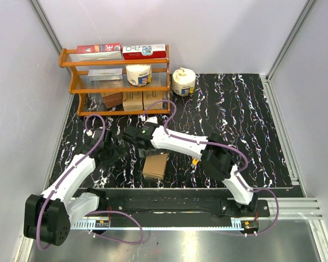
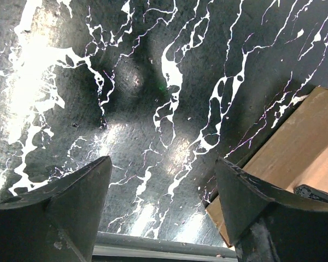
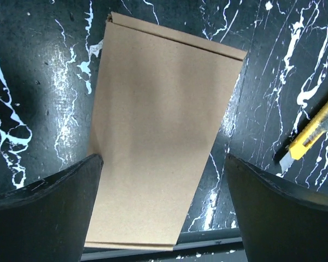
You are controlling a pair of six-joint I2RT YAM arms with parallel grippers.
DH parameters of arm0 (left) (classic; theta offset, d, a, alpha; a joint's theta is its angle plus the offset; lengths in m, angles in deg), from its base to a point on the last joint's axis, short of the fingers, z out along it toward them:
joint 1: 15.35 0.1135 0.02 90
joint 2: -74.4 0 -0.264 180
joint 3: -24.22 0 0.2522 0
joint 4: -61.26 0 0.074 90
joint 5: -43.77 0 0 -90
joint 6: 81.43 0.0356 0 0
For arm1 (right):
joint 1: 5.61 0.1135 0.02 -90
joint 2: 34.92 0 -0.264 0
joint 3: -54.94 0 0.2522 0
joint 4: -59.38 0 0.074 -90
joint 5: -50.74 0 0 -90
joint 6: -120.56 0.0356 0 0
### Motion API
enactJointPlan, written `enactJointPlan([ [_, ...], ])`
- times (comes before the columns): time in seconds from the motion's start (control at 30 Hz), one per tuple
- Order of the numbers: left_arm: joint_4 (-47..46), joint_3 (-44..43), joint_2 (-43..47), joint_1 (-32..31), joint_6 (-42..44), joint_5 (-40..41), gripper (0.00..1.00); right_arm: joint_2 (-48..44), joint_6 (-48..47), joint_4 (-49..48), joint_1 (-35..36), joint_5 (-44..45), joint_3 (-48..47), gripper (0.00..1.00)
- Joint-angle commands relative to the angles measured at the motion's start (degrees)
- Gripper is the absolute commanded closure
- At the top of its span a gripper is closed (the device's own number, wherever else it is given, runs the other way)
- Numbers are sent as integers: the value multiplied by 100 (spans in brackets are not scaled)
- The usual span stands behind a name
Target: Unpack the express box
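The express box is a plain brown flat carton lying closed on the black marbled table, near the front edge. In the right wrist view the express box lies lengthwise below and between my open jaws. My right gripper hovers open and empty just behind the box. My left gripper is open and empty over bare table to the box's left. Only a corner of the box shows at the right of the left wrist view, by my right finger.
A yellow utility knife lies right of the box. An orange wire rack at the back left holds red-and-white cartons, small brown boxes and a white roll. Another white roll stands beside it.
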Motion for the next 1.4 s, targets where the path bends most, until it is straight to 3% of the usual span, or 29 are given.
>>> enactJointPlan([
  [0.0, -210, -133, 54, 47, 146, -242, 18, 182, 590, 546, 123, 177, -371, 0],
  [0.27, -201, -194, 72, 91, 392, -313, 14, 183, 1021, 792, 158, 264, -679, 0],
  [0.63, -43, -230, 98, 407, 287, -243, 12, -319, 802, -270, 255, 36, 128, 0],
  [0.97, -174, -124, 37, 504, 357, -681, 11, -362, 846, -315, 220, -183, 805, 4],
  [1.37, -885, 183, -157, 504, 480, -2253, 11, -2356, -261, -3504, -228, -1641, 3723, 25],
])
